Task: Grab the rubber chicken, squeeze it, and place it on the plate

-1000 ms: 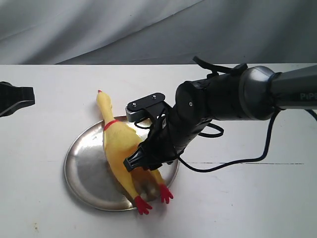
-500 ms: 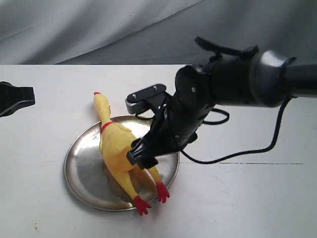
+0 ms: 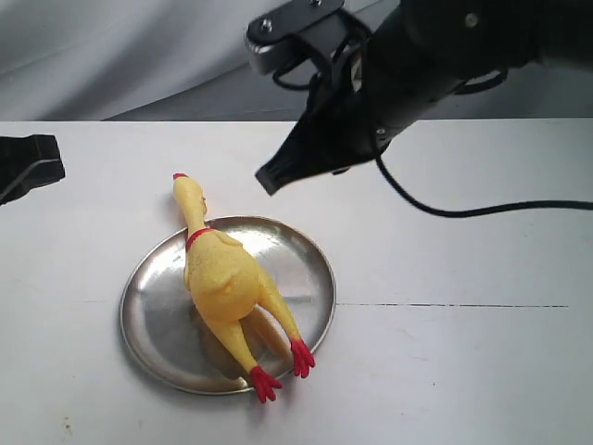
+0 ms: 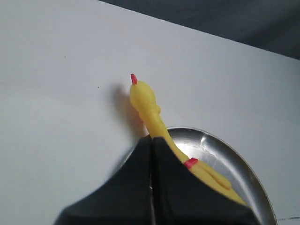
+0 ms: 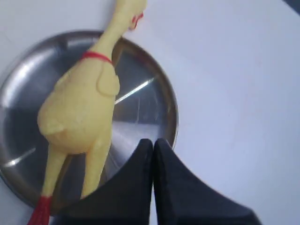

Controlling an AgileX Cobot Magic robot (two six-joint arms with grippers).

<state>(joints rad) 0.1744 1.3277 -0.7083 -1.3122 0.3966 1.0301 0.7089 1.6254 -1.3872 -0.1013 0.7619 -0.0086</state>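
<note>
Exterior view, clock read on the plate. The rubber chicken [image 3: 222, 283] lies belly-down across the plate [image 3: 153, 324], free of both arms. Its head pokes past the rim at 11 o'clock and its red feet hang over the rim at 5 o'clock. My reading is that the toy is longer than the dish is wide, so it can only rest overhanging. The right gripper [image 3: 271, 178] hangs in the air toward 1 o'clock, clear of the toy. Its wrist view shows the fingers pressed together along one seam, gripping nothing. The left gripper [image 4: 151, 139] sits well apart near 10 o'clock, likewise pinched closed and empty, apparently parked out of the way. The chicken has matte yellow rubber, a plump body, a thin neck, a red collar and a red comb. The plate is shallow shiny steel, finely scratched, with bright streaks of glare. The table [image 3: 463, 371] is plain white and dull. Placement looks complete.
</note>
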